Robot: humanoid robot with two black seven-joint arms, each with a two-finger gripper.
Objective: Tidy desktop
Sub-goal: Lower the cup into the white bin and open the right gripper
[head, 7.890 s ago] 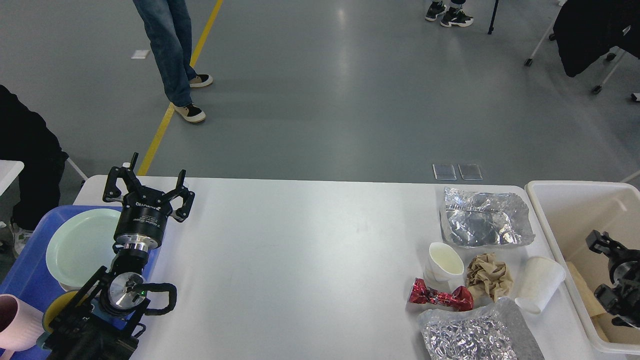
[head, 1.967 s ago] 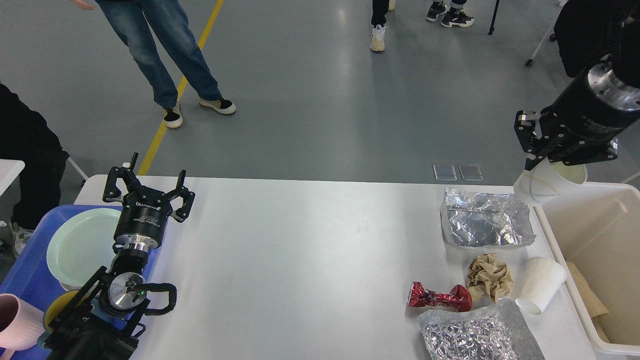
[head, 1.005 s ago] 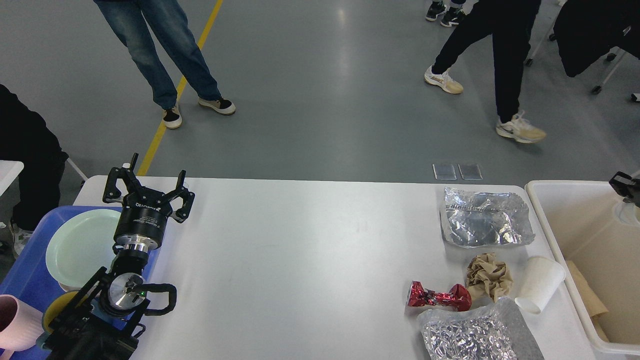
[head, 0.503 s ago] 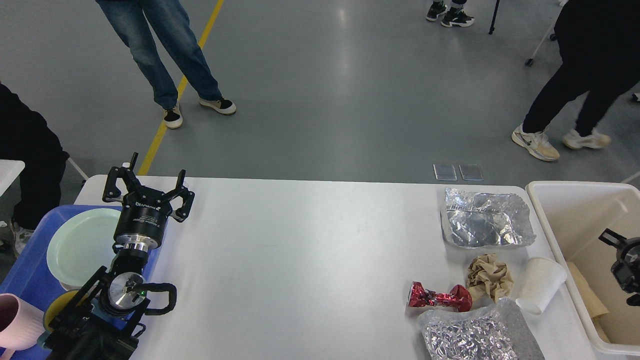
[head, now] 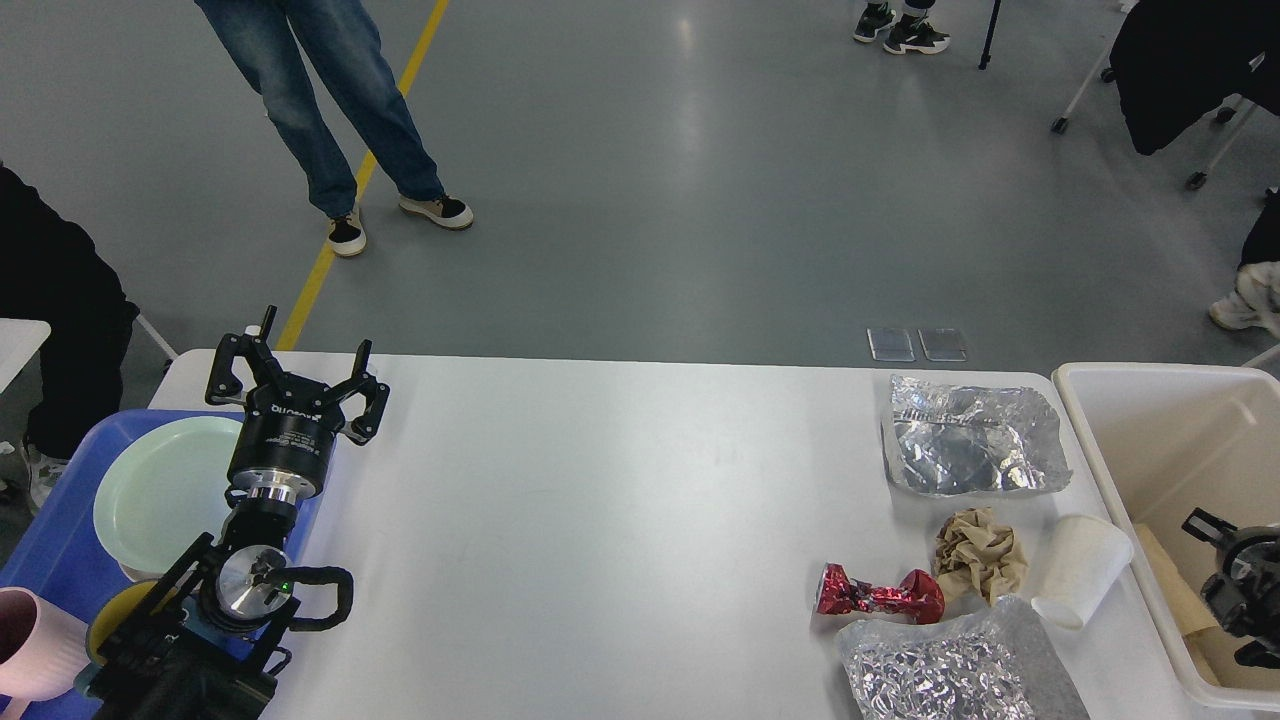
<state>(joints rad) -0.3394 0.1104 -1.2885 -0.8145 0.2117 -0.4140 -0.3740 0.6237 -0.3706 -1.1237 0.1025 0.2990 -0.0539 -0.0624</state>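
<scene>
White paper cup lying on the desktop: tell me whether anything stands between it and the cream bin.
Nothing visible does. The white paper cup lies on its side at the desktop's right end, with only bare surface between it and the cream bin's near wall. The crumpled brown paper sits on its other side.

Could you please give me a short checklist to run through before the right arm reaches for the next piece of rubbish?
1. Right claw free of load: cannot tell; it sits dark at the frame edge, over the bin.
2. Rubbish left on the desktop: not ok; cup, paper wad, red wrapper and two foil bags remain.
3. Cup reachable: ok; on its side, nearest the bin.
4. Left claw clear of the rubbish: ok; open, far left, above the tray.
5. Bin has room: ok.
</scene>
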